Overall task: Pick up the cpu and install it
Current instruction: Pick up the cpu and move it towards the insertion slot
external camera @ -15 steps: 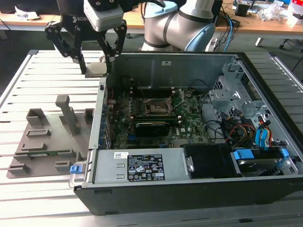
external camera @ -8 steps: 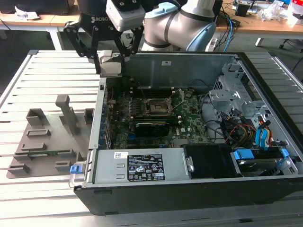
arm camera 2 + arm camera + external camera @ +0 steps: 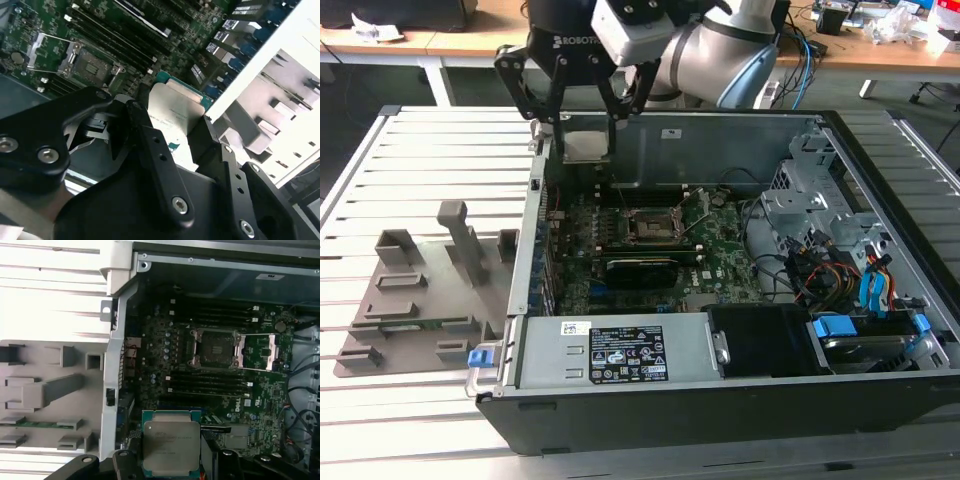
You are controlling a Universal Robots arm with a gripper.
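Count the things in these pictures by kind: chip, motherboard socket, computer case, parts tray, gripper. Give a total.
Silver-topped square cpu: 1
Black metal-framed motherboard socket: 1
Open black-and-grey metal computer case: 1
Grey moulded parts tray: 1
Black two-finger gripper: 1
Total: 5

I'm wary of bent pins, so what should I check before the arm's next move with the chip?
1. The cpu is clamped in the pincer: ok.
2. The socket is empty: ok.
3. Its metal frame is flipped open: ok.
4. The cpu is above the socket: not ok, it hangs off to the side, near the case wall.
5. The cpu's orientation matches the socket: cannot tell.
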